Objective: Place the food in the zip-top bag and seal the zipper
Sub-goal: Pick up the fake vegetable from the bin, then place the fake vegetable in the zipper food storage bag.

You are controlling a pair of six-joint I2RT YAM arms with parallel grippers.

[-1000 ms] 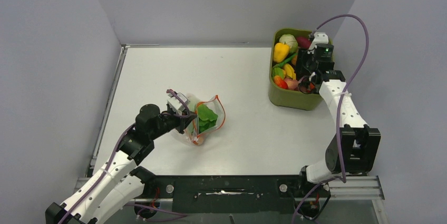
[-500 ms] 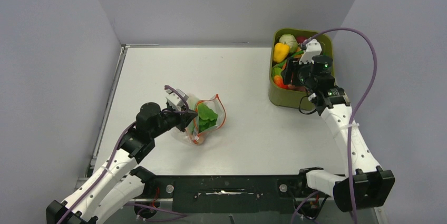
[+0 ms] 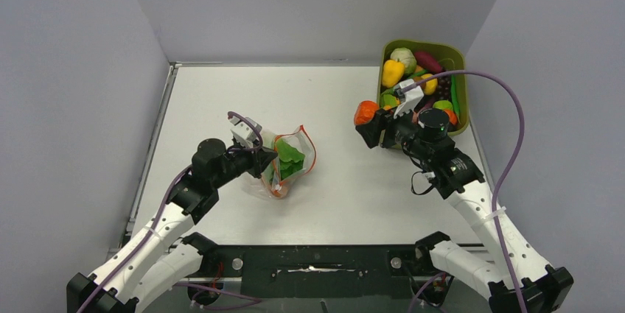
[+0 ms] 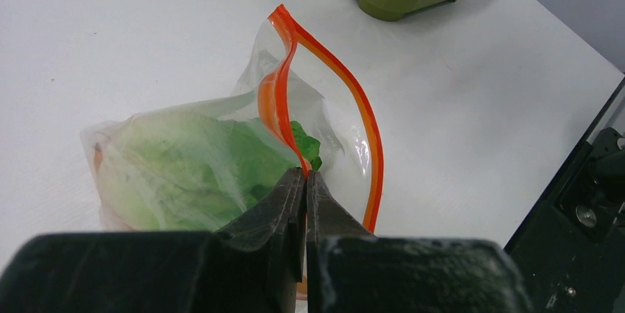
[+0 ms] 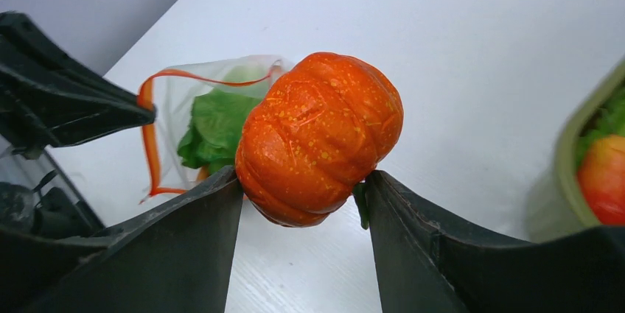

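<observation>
Orange pumpkin [image 5: 318, 136] is being held in the jaws of the right gripper [image 5: 302, 191], while the left gripper [image 4: 304, 180] is pinching the zipper [image 4: 276, 99] of the zip-top bag [image 4: 184, 166] with closed jaws.

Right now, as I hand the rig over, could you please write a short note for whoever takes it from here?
The left gripper is shut on the zipper, holding the zip-top bag open on the table.
The right gripper is holding the orange pumpkin, in the air between the green tub and the bag.
Done: the lettuce is in the bag, with something small and orange beneath it.
Left: drop the pumpkin in, move the remaining food over from the tub, then seal the zipper, which is open.
</observation>
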